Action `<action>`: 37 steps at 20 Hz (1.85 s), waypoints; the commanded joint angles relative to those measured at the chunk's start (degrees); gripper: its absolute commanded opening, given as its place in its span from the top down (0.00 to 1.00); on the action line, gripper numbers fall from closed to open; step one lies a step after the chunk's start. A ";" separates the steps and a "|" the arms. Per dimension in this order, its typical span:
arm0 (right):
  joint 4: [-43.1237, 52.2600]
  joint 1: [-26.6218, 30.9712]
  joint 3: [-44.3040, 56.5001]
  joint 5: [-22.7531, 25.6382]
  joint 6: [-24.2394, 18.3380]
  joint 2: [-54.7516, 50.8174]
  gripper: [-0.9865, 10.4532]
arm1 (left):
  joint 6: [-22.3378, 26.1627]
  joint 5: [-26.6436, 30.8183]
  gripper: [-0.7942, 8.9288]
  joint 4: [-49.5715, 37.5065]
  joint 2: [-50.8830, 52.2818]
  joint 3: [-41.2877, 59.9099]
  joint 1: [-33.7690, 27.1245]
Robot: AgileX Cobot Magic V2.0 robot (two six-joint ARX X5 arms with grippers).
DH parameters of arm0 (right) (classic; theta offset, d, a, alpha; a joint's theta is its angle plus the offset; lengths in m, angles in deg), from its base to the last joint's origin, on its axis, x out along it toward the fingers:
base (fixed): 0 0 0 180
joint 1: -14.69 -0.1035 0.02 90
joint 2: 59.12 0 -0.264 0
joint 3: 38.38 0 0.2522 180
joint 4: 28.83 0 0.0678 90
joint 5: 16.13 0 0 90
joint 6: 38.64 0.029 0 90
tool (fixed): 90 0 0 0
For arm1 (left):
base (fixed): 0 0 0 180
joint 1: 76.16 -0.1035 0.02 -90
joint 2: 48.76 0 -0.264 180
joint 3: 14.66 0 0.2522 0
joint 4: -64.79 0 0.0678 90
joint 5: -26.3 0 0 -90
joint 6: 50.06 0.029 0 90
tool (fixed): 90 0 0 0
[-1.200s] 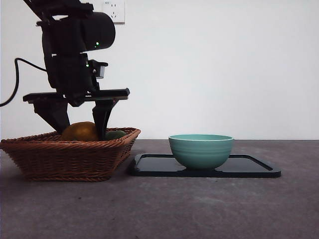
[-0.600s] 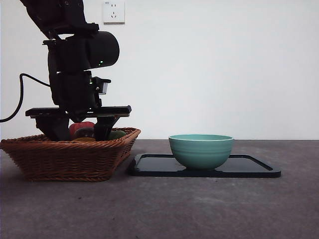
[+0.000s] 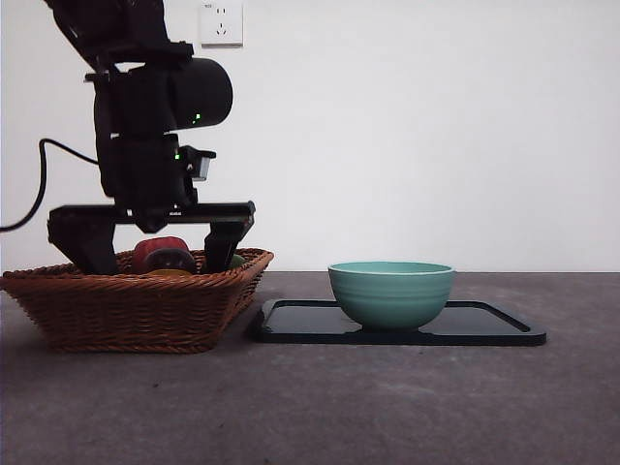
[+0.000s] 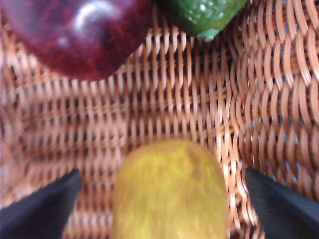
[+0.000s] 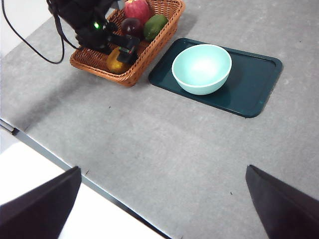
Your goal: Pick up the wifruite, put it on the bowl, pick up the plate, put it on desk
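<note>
The left pincer point(image 4: 159, 209) sits down in the basket point(image 3: 136, 305), spread wide around the wifruite point(image 4: 169, 191). The right pincer point(image 5: 159, 209) hangs high over the worktop point(image 5: 164, 149), spread open.

You get even, soft light in the front view, the arm a dark silhouette against the bright wall. Your left wrist view is blurred, the wifruite point(image 4: 168, 191) out of focus, a glare spot on the dark red fruit point(image 4: 75, 35). Your right wrist view is sharp, the tabletop point(image 5: 174, 144) pale.

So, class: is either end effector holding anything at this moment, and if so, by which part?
Nothing is held. The left end effector sits open astride the wifruite in the wicker basket, jaws apart from it; the right end effector hangs open.
</note>
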 commanded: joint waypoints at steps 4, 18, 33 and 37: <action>-1.16 -0.28 -0.55 -0.04 0.42 0.15 0.42 | 4.83 0.04 0.23 8.72 0.59 -9.33 0.04; -0.20 -0.28 -0.55 -0.02 0.39 0.15 0.42 | 15.21 -12.20 0.23 24.72 36.22 -10.03 4.09; -0.22 -0.28 -0.57 -0.02 0.22 0.15 0.42 | 21.49 -24.68 0.23 32.37 67.65 -2.93 4.61; -0.20 -0.28 -0.55 -0.02 0.26 0.15 0.42 | 21.05 -25.55 0.23 32.81 73.44 0.90 4.61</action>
